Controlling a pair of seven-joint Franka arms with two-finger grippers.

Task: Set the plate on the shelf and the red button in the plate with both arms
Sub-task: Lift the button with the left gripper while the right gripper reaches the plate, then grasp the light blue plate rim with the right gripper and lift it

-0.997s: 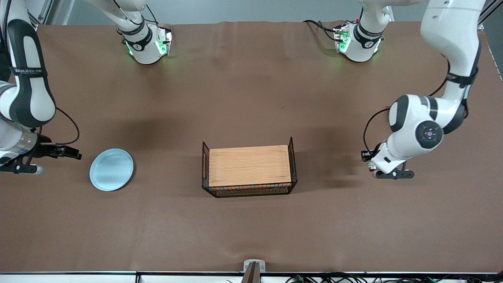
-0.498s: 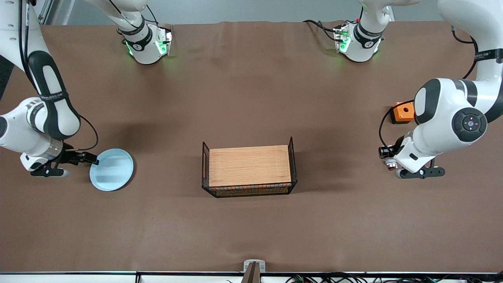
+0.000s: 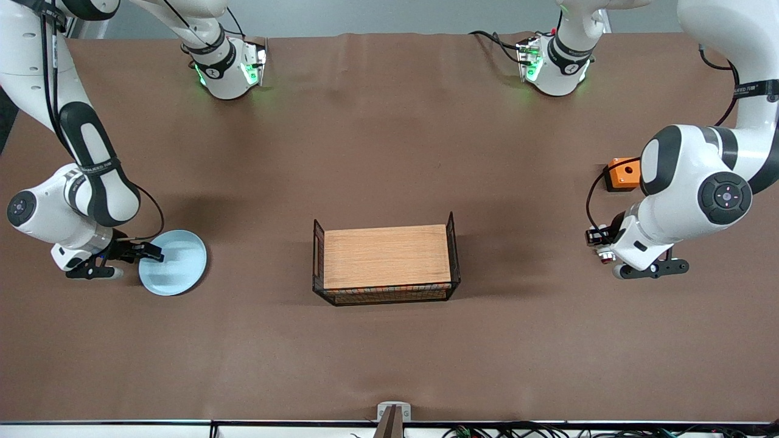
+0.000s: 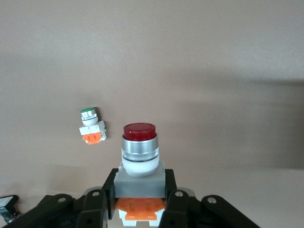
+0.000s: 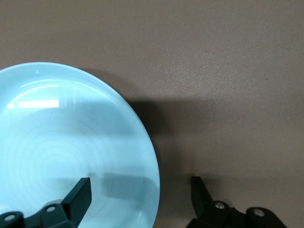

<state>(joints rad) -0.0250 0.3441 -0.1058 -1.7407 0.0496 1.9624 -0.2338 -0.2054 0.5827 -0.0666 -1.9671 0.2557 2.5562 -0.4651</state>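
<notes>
The pale blue plate (image 3: 176, 264) lies flat on the table toward the right arm's end. My right gripper (image 3: 150, 254) is open and low at the plate's rim. In the right wrist view (image 5: 140, 195) one finger is over the plate (image 5: 71, 147) and the other is over bare table, so the rim lies between them. My left gripper (image 3: 599, 246) is shut on the red button (image 3: 605, 259) toward the left arm's end. In the left wrist view the gripper (image 4: 140, 197) clamps the button's grey body, with its red cap (image 4: 139, 131) pointing away and its orange block next to the palm.
A black wire basket with a wooden board (image 3: 385, 261) stands mid-table. An orange square box with a hole (image 3: 624, 173) sits beside the left arm. A similar small button part with a green cap (image 4: 91, 126) lies on the table below the left gripper.
The right gripper moved in toward the plate, and its fingers now straddle the rim. The left arm rose, uncovering the orange box, then held still.
</notes>
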